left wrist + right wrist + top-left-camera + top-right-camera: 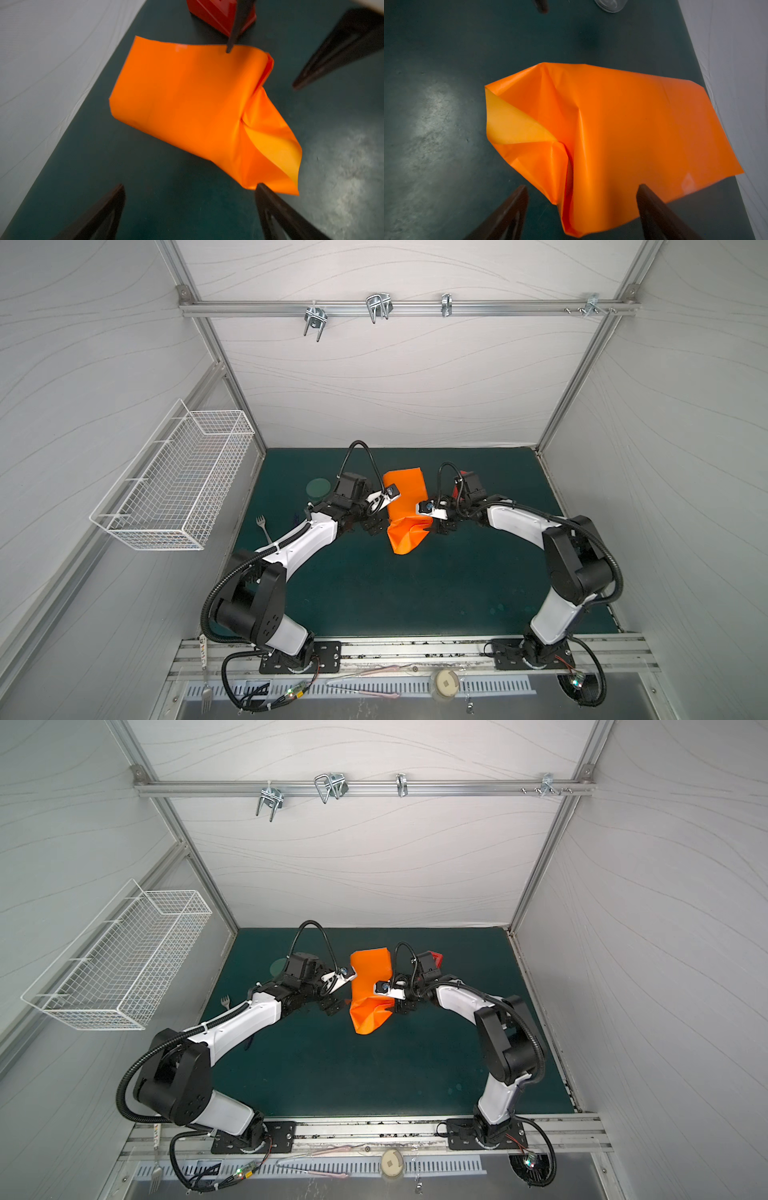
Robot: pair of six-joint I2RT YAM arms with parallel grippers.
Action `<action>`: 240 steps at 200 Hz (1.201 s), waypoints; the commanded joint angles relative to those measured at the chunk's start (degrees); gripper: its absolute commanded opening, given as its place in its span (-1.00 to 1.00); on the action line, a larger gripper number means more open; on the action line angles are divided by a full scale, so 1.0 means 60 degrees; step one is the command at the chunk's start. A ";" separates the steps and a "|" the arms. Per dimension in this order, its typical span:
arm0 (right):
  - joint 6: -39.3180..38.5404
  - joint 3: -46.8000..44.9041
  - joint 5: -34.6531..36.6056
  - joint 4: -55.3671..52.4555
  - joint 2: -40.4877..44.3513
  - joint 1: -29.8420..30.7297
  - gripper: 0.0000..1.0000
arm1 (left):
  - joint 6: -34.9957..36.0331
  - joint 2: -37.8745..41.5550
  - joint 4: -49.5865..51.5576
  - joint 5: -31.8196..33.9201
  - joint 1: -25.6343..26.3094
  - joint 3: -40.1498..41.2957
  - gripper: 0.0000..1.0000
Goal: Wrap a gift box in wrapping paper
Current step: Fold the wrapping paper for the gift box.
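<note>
Lying toward the back middle of the dark green desk (415, 597), the wrapping paper (405, 506) forms a bulky orange bundle between the two arms. It is smooth at its far end and crumpled at its near end, where a loose flap curls up to show a paler underside. The gift box cannot be made out; whatever the paper covers is hidden. The left pincer (372, 526) sits just beside the crumpled end, released, its fingers spread wide around nothing. One fingertip (262, 188) meets the paper's corner in the left wrist view, touching or not I cannot tell. The right pincer (582, 186) faces it from the opposite side, also released, and the paper's folded edge lies between its parted fingers, unclamped. A red tape dispenser (436, 957) stands near the paper's far end, behind the right wrist.
</note>
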State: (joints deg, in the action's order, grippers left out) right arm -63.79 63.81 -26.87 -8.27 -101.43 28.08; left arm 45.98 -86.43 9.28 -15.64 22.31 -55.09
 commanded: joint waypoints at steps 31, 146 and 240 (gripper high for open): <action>-0.0499 0.0581 0.0519 -0.0565 -0.0910 0.0257 0.50 | 0.4217 -0.0202 -0.1137 -0.1141 0.0010 0.0779 0.98; -0.0574 0.0190 0.0479 -0.0637 -0.1069 0.0184 0.34 | 0.6941 -0.1927 -0.3810 -0.1514 0.0003 0.1106 0.98; -0.0545 0.0060 0.0544 -0.0591 -0.1100 0.0173 0.26 | 0.6888 -0.2118 -0.4500 -0.2303 -0.0160 0.1423 0.98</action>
State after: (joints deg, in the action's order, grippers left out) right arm -67.09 66.54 -24.34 -6.66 -105.51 29.30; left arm 87.90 -97.36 -11.20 -28.10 21.37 -45.82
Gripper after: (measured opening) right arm 0.633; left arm 0.991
